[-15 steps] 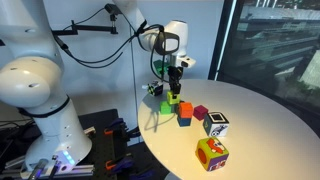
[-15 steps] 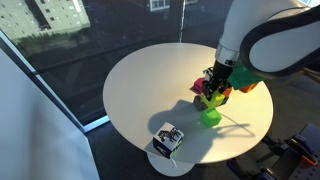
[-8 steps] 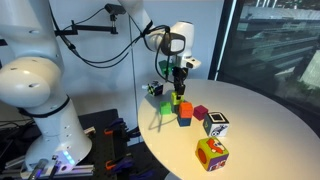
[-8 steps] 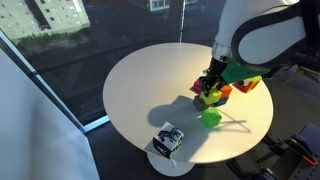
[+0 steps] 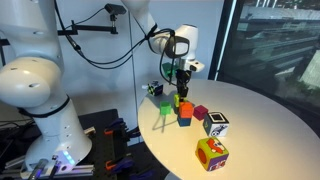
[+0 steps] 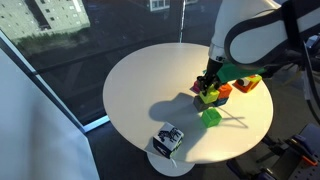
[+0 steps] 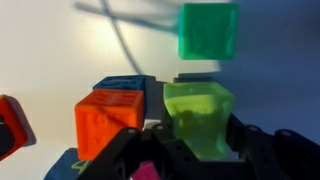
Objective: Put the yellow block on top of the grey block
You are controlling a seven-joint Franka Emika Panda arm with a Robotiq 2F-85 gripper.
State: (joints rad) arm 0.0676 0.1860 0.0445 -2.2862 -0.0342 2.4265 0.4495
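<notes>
Gripper (image 5: 180,96) hangs low over the block cluster on the table (image 5: 262,118) in an exterior view; in an exterior view the yellow block (image 6: 208,96) sits between its fingers, near the green block (image 6: 210,117). Wrist view: claw clamped on the yellow block, orange block (image 7: 110,122) just beside it, the blue block (image 7: 125,85) behind that. Judgement: centre squarely over the grey top, faces parallel, clear of the orange block, then lower slowly before releasing.
</notes>
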